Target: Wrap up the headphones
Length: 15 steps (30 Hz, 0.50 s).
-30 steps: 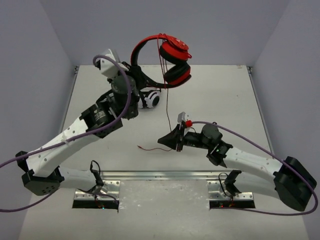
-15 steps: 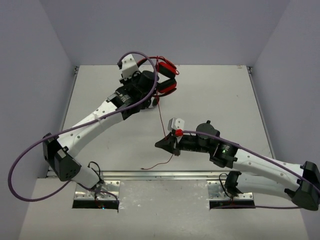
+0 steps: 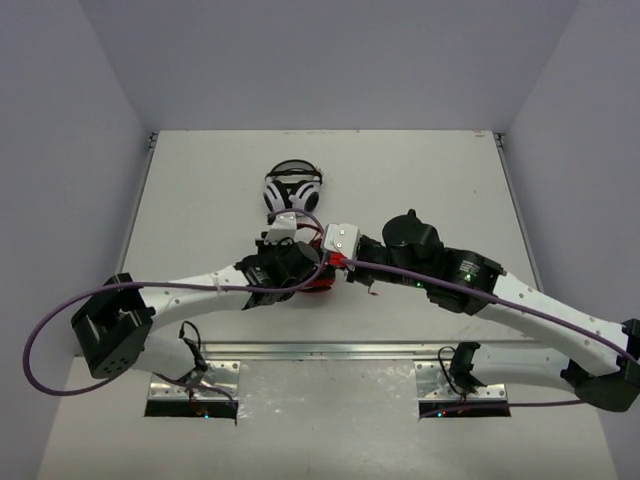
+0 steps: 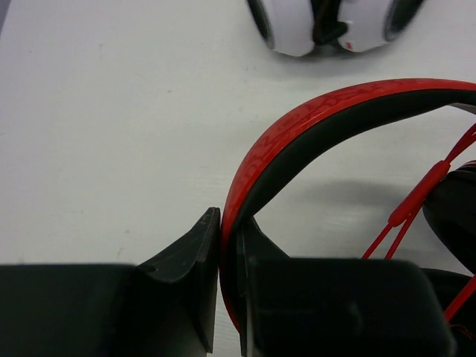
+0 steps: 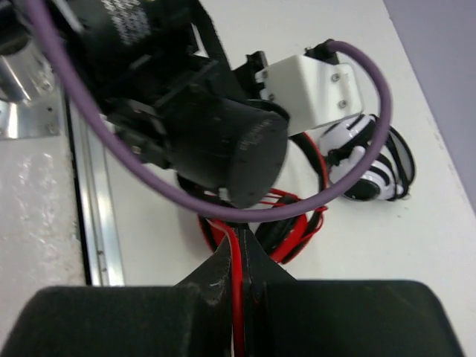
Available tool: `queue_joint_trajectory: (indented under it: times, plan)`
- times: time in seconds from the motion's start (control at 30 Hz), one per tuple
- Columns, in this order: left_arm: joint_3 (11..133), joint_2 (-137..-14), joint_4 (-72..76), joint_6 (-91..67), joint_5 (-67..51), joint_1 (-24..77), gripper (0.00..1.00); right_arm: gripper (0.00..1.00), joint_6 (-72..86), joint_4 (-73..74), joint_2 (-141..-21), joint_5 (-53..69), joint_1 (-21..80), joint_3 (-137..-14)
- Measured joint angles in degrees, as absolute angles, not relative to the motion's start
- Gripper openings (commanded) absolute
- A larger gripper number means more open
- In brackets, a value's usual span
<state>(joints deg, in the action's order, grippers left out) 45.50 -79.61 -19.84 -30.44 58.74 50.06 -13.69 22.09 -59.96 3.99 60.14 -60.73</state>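
The left pincer (image 4: 229, 242) is clamped across the red-and-black headband (image 4: 335, 111) of the headphones (image 3: 318, 281). They hang low above the tabletop (image 4: 111, 111) near its middle, a little toward 6 o'clock in the overhead view. At 12 o'clock from them, apart, rests a white-and-black pair (image 3: 292, 188) that has no part in this job. Just on the 3 o'clock side, the right pincer (image 5: 238, 256) is nipped shut on the thin red cable (image 5: 236, 297), which runs up between its fingers toward the ear cups (image 5: 297, 223). Several red strands cross the cups, so the winding looks partly done, though I cannot tell how many turns lie there.

The step in hand appears to be laying another loop of cable around the headphones. To do it well, the left pincer should hold the headband firm as the anchor while the right one carries the cable round the cups with light, even tension. It should be slack enough not to drag the headphones from the grip, and tight enough that the loops do not slide off. The two wrists are crowded close, so the right arm's path should swing wide of the left arm's purple hose (image 5: 223, 213) to avoid snagging it.
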Motion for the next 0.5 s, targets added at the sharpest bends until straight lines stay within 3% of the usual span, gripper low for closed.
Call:
queue_joint_trajectory:
  times: [0.23,0.5]
  plan:
    - [32.71,-68.62,-2.9,-22.63,52.36,56.58,0.0,0.01,-20.32,28.82,-60.07,2.0,54.81,-65.54]
    - [24.77,-53.95,2.7,-16.84,41.89,56.93,0.0,0.01,-22.11,29.85,-60.25,1.98,46.41,-65.49]
